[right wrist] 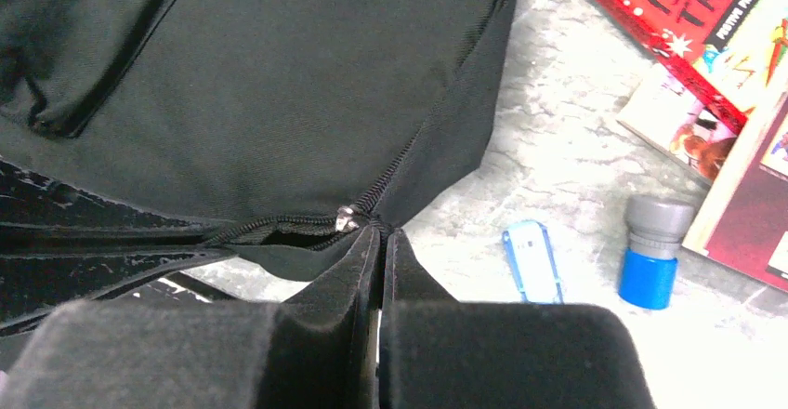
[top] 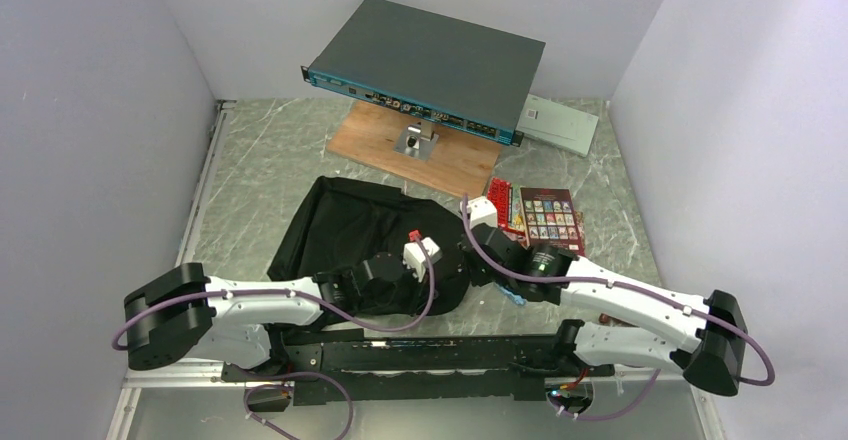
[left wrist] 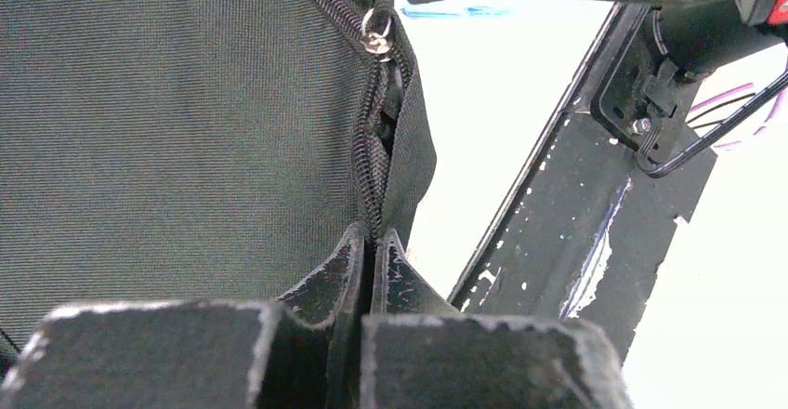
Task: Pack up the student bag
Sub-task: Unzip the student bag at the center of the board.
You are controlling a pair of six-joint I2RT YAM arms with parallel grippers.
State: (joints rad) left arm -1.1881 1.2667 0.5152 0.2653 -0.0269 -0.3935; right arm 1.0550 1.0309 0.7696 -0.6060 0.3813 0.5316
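Lying flat in the middle of the top view, on the marble table (top: 260,160) and just ahead of both arm bases – the student bag (top: 360,225). Pinched at its lower right corner from two sides. Clenched on the zip seam (left wrist: 370,149) with the left gripper (left wrist: 374,242), at the lower middle of the left wrist view. Clenched also with the right gripper (right wrist: 381,234), on the bag edge just right of the zip puller (right wrist: 347,218). Held so, probably, to keep the cloth tight and pull the zip mouth apart — only a narrow slit showing for now. Waiting at the right of the right wrist view, apart from the bag: books (right wrist: 706,19), a blue stick (right wrist: 532,262), a small blue bottle (right wrist: 655,265) with grey cap. Judged early in the packing; nothing visibly inside.
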